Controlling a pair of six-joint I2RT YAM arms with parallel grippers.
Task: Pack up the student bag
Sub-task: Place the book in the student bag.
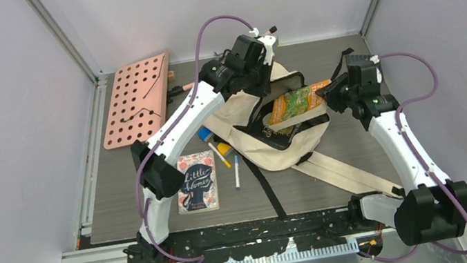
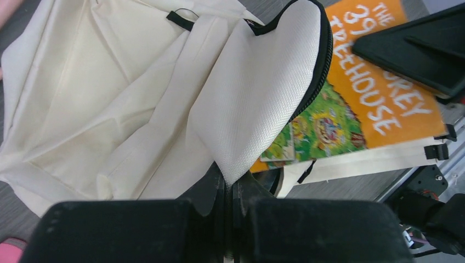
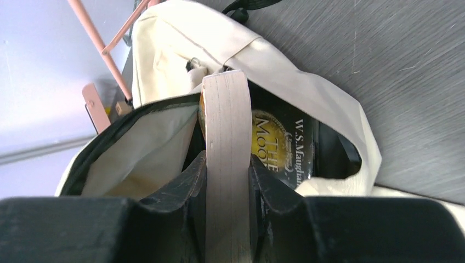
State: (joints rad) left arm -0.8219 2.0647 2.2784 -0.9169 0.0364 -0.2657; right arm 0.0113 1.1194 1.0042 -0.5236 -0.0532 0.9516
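We note the cream cloth backpack with black zippers mid-frame in the top view. Left gripper pinches its zip-edged flap; right gripper clamps an orange-and-green paperback book at its mouth

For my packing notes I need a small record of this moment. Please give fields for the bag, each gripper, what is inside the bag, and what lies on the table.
bag: student bag, mouth open, lying on the table
left gripper: shut on the bag's flap
right gripper: shut on the orange Treehouse book, at the bag's mouth
inside: dark W. S. Maugham book
on table: Little Women book, white pen, pink pegboard
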